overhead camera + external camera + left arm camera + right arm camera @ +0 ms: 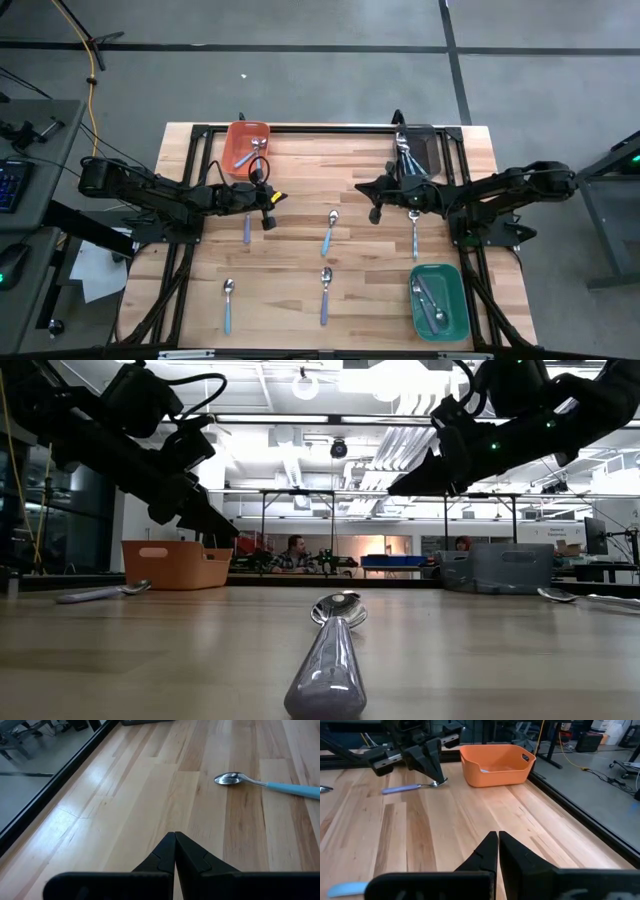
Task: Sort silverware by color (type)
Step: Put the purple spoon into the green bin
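Observation:
Five spoons lie flat on the wooden table: a purple-handled one (247,229) (412,787), a light-blue one (329,233) (270,784), a teal one (414,232), and two blue ones near the front edge (227,306) (325,296). More utensils lie in the orange bin (248,146), the grey bin (415,150) and the green bin (438,300). My left gripper (268,212) (175,837) hovers shut above the table beside the purple spoon. My right gripper (375,203) (497,837) hovers shut, facing it, left of the grey bin.
In the low view, both arms hang above the tabletop, and a spoon (330,650) lies close to the camera. A black frame rail runs along the table's far edge (330,127). Bare wood shows between the two grippers. People sit in the room beyond (295,552).

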